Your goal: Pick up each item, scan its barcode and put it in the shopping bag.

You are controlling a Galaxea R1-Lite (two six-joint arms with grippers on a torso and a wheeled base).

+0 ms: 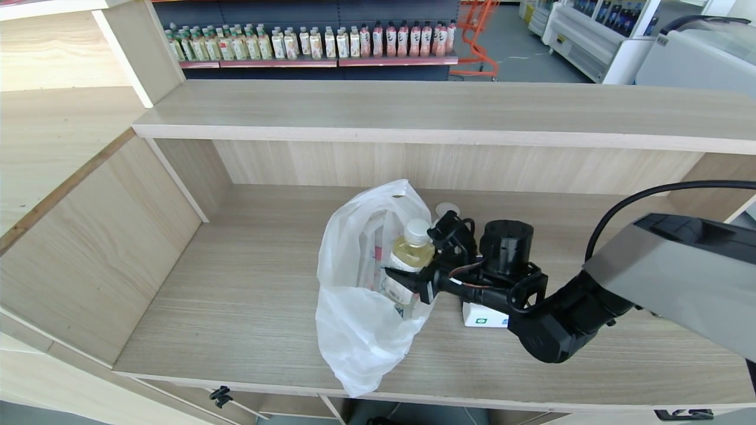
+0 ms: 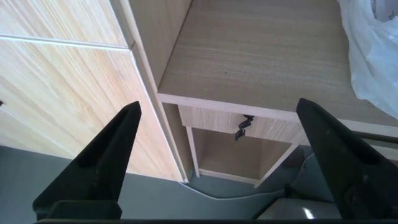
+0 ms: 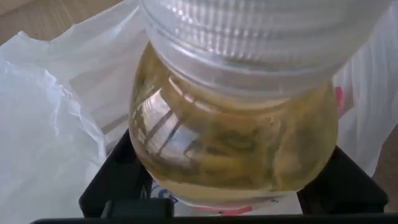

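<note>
A clear bottle [image 1: 409,255] of yellow drink with a white cap is upright at the open mouth of the white plastic shopping bag [image 1: 354,319] on the wooden counter. My right gripper [image 1: 422,255] is open around the bottle's body from the right side. In the right wrist view the bottle [image 3: 236,124] is very close, with the bag [image 3: 56,124] behind it. A packet with red print [image 1: 372,248] shows through the bag's wall. My left gripper [image 2: 214,162] hangs open off the counter's front edge, holding nothing.
A small white box [image 1: 484,314] lies on the counter [image 1: 248,295] under my right arm, and a white round disc [image 1: 447,209] sits behind the bag. Wooden walls close the counter at the left and back. A drawer latch [image 2: 244,126] hangs below the front edge.
</note>
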